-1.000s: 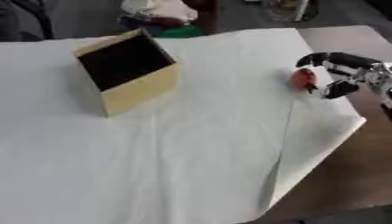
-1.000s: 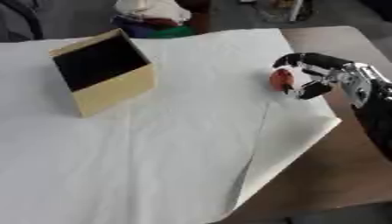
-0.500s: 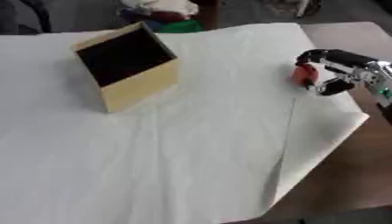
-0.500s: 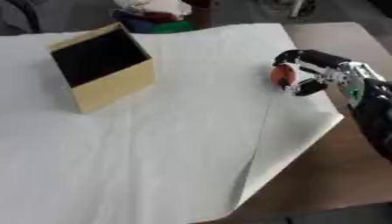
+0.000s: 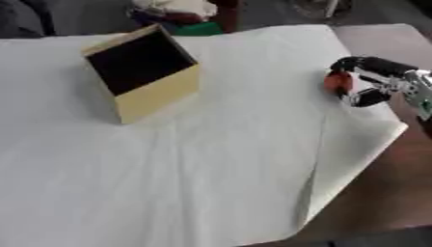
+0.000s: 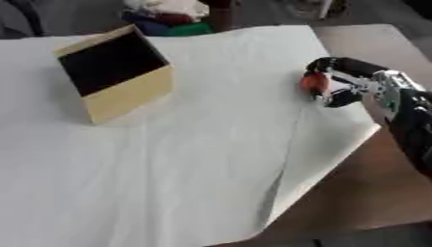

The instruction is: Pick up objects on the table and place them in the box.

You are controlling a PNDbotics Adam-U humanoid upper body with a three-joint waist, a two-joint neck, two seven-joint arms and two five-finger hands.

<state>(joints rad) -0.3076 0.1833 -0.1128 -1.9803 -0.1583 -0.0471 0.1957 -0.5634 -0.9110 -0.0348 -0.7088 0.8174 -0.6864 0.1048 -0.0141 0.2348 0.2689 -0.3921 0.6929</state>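
Out at three o'clock the right hand (image 6: 350, 82) has its fingers curled around a small red object (image 6: 313, 83), low over the white sheet on the tabletop (image 6: 363, 193). The box (image 5: 143, 72), at ten o'clock, looks empty; carrying and dropping remain.

A matt white sheet (image 5: 194, 169), paper or thin cloth, lies creased over the smooth brown counter (image 5: 397, 193). The tan box (image 5: 143, 72) looks like matt cardboard with a dull black inside. The right hand (image 6: 350, 79) shows glossy black and silvery parts round a smooth red-orange object (image 6: 314, 83).
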